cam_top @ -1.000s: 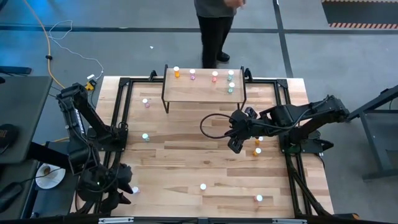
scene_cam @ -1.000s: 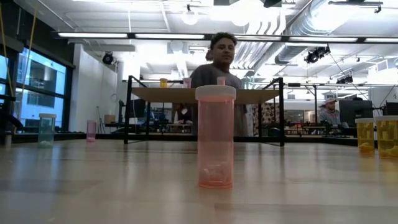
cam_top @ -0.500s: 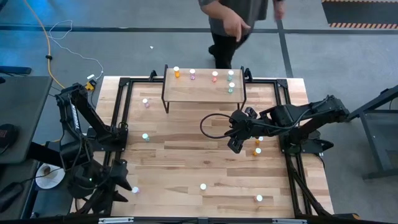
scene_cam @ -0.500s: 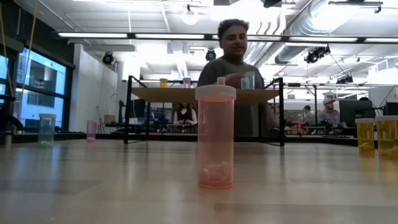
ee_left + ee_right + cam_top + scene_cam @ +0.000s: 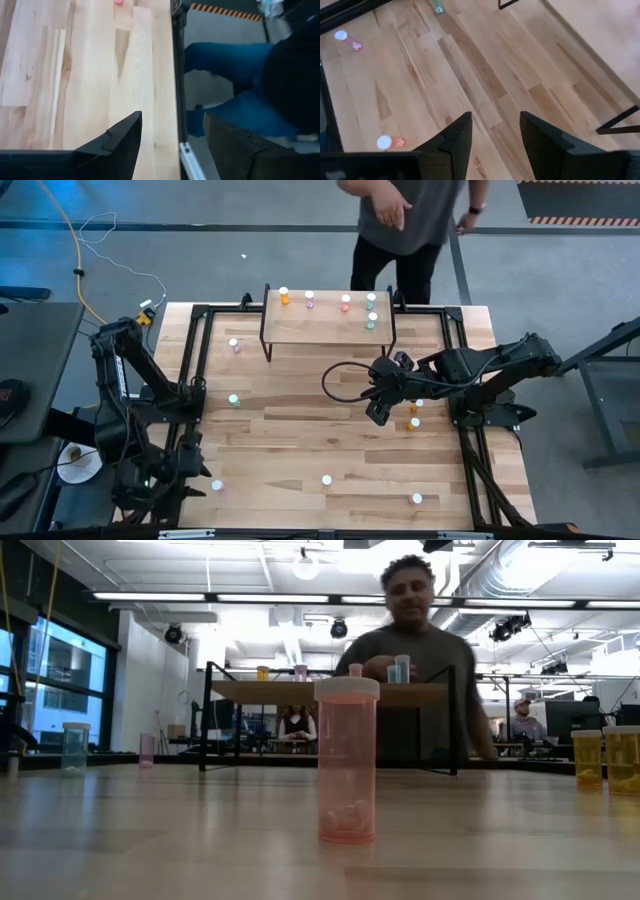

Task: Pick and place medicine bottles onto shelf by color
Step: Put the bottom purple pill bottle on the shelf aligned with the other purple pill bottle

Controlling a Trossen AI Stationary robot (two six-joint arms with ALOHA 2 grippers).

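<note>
Since the earlier frame the left arm has turned a little and shifted only slightly, and the person [image 5: 410,220] behind the shelf has stepped toward the right. The right arm has not shifted.

The left hand [image 5: 172,145] hangs over the counter's [image 5: 300,440] edge, its two dark fingers apart with nothing between them. The right hand [image 5: 492,137] hovers over bare wood right of the counter's middle, fingers [image 5: 457,137] likewise spread and empty.

Just beside the right hand, two orange bottles [image 5: 413,423] stand on the counter. Farther out, a teal bottle [image 5: 234,400] and a pink bottle [image 5: 235,344] stand on the left side, and two more bottles sit near the front edge, one [image 5: 326,479] centred, one [image 5: 417,499] to the right.

The shelf [image 5: 325,325] stands at the far edge, carrying an orange bottle [image 5: 284,295], a pink one [image 5: 309,300], a red one [image 5: 345,302] and teal ones [image 5: 371,311] in a row. In the low view a pink bottle [image 5: 347,760] stands upright in front.
</note>
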